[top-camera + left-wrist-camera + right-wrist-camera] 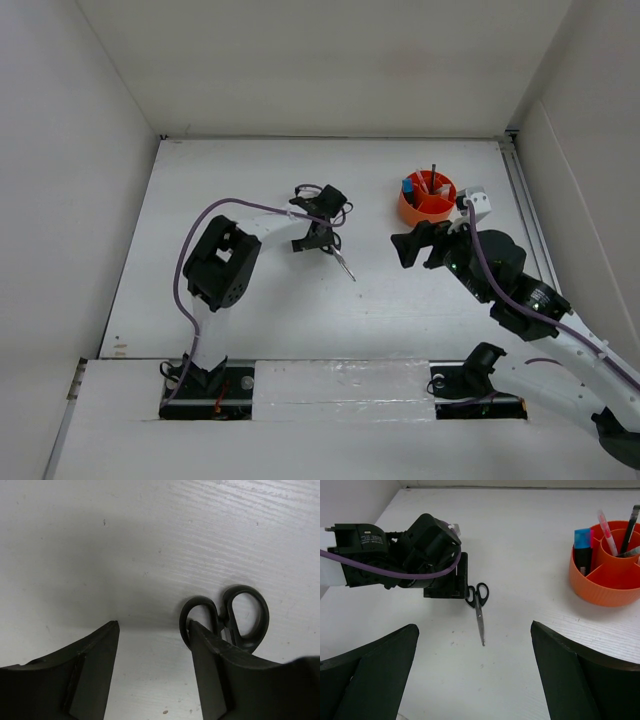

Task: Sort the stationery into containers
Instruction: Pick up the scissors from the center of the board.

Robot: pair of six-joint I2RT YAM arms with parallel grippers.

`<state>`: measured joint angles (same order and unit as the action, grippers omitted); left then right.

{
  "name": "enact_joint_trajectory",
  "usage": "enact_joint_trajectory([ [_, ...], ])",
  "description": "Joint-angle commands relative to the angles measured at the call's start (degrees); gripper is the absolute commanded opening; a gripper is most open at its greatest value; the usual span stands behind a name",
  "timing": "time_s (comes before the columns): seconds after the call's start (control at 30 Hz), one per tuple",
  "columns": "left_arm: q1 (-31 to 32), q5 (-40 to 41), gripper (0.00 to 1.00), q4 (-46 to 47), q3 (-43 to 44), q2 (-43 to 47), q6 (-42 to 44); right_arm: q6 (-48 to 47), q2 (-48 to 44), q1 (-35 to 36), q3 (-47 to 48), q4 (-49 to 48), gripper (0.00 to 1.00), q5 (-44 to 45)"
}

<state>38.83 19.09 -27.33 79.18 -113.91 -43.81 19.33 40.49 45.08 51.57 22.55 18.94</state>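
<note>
While scissors (479, 615) lie flat mid-frame on worktop (520, 540), L pincer (152, 625) gapes beside their handles; R pincer (474, 626) also released, empty; cup (605, 587) upper right.

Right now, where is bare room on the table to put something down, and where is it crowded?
Bare: the far left of the table, between the left arm and the far edge, and the near middle, between the scissors and the near edge. Crowded: the left gripper by the scissors' handles, the right gripper beside the orange organiser.
</note>
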Motion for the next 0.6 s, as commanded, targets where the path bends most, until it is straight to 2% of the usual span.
enact_joint_trajectory([
  [0.0,-0.2,-1.8,0.52,-0.6,1.1,-3.1,-0.5,0.4,-0.6,0.4,0.1,-1.7,1.00,-0.7],
  [0.1,-0.2,-1.8,0.47,-1.1,1.1,-3.7,-0.5,0.4,-0.6,0.4,0.1,-1.7,1.00,-0.7],
  [0.23,-0.2,-2.9,0.31,-0.6,1.1,-5.9,0.0,0.4,-1.1,0.4,0.1,-1.7,1.00,-1.2],
  [0.4,-0.2,-5.0,0.00,0.7,1.1,-8.2,0.7,-0.2,-2.3,0.4,0.6,-1.7,1.00,-1.7],
  [0.5,-0.2,-6.1,0.00,2.5,-0.4,-7.6,1.2,-0.8,-2.3,0.4,-0.8,-3.2,1.00,-2.9],
  [0.57,-0.2,-6.1,0.00,3.1,-2.1,-4.0,1.2,-0.8,-1.7,0.4,-2.5,-7.0,1.00,-5.6],
])
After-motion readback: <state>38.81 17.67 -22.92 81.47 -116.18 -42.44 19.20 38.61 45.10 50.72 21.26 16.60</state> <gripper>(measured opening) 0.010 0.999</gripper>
